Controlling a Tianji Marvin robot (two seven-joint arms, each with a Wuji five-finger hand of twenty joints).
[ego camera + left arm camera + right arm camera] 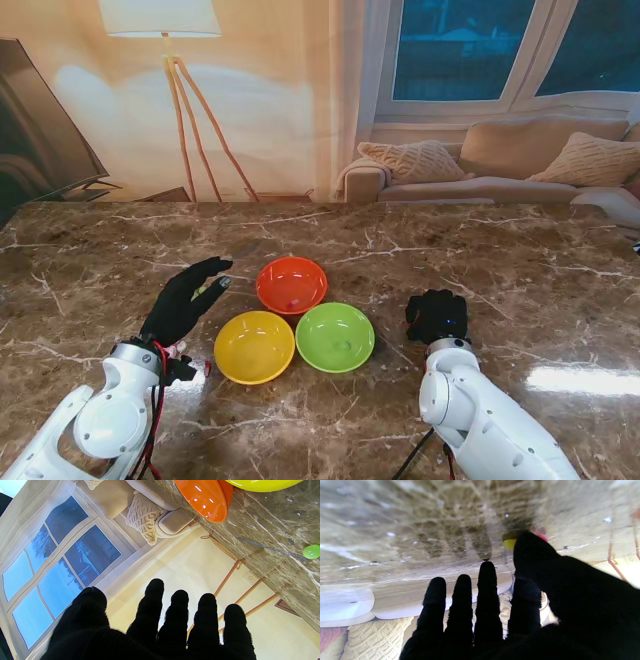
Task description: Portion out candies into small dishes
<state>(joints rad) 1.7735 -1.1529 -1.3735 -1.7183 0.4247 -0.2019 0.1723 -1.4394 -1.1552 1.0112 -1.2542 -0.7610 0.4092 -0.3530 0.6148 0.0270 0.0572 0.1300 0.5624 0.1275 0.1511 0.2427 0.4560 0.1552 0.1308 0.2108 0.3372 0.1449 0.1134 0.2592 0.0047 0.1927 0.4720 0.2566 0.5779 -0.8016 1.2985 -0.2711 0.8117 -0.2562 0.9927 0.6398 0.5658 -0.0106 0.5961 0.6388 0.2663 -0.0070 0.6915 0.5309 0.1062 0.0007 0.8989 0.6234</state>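
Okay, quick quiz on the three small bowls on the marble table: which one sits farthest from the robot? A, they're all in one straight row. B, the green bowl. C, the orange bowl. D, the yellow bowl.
C: in the stand view the glossy orange bowl sits farther from me, behind the round yellow bowl and the round green bowl, which lie side by side nearer to me.

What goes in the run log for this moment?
left hand: open, beside yellow bowl | right hand: on marble table, grip unclear | small green candy: loose
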